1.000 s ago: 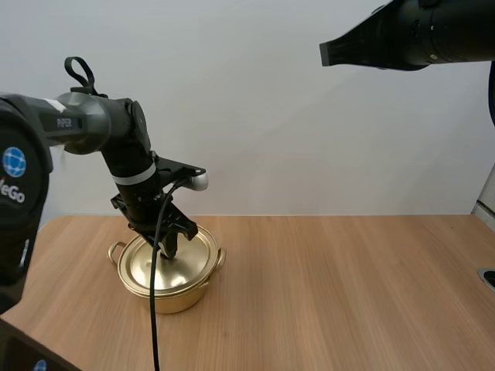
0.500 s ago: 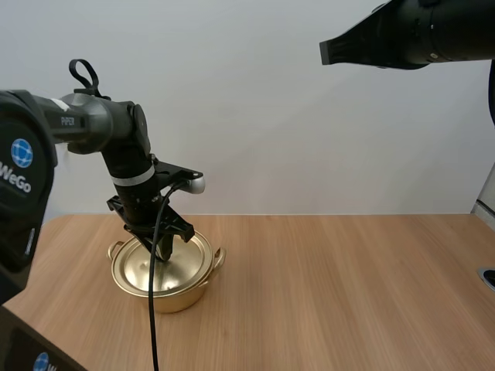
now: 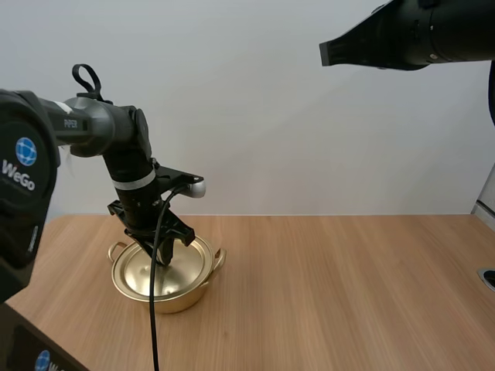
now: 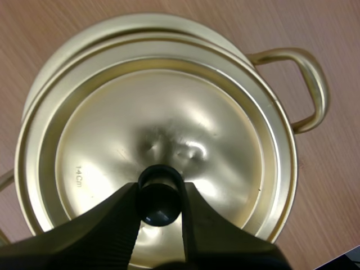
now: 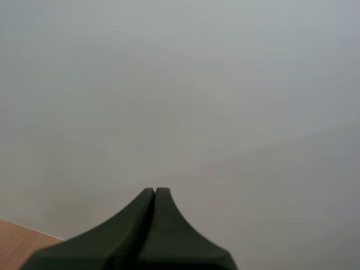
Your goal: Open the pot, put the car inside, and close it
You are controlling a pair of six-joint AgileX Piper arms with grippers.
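So here's where we're at: our left gripper (image 3: 165,251) is reaching down onto the gold pot (image 3: 179,297), and its two black fingers (image 4: 112,225) are pinching the little black knob (image 4: 160,198) in the middle of the lid (image 4: 169,124). In the left wrist view the knob is sitting right between the fingertips, with a ribbed face pressing in on each side, so we're calling that a proper grasp on the knob. The lid is lying directly under the gripper, and it's looking a bit off-centre on the pot. More of the pot's rim (image 4: 50,79) is peeking out on the side away from the looped handle (image 4: 310,84) than next to it. Whether the lid is resting on the rim or hanging just clear of it, we can't tell. The pot itself is sitting on the wooden table (image 3: 348,294), straight below the left gripper.

Our right gripper (image 3: 331,52) is hanging up high, well apart from the pot and off to the left gripper's right. Its fingers (image 5: 135,225) are lying pressed together as one dark wedge with nothing between them. They're pointing at a plain pale wall (image 5: 180,84), with a corner of the table just showing beside them.
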